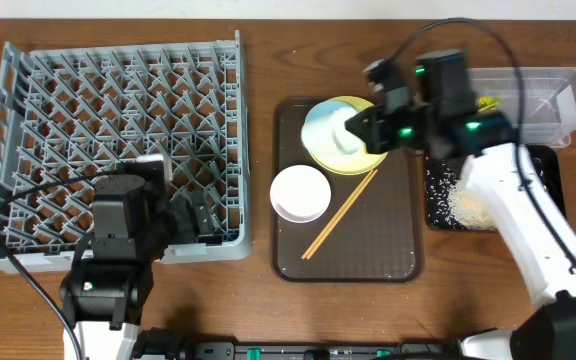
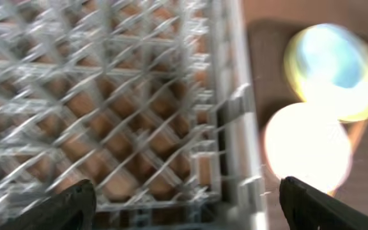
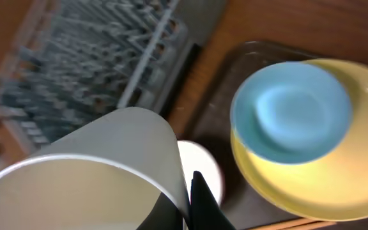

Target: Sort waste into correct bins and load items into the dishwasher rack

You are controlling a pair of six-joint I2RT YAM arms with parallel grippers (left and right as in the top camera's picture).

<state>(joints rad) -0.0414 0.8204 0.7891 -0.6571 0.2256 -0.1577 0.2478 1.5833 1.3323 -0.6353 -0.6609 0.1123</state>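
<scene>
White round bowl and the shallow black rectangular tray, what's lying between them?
Two thin wooden chopsticks, lying diagonally on the dark brown serving tray, as the overhead view shows.

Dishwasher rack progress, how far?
Done: white rice scraps in the shallow black tray; yellow-green wrapper in the clear plastic tub. In hand: right fingers grip the small white cup. Remaining: grey lattice rack shows nothing loaded; blue bowl, yellow-green plate, white bowl, wooden chopsticks on brown tray.
</scene>
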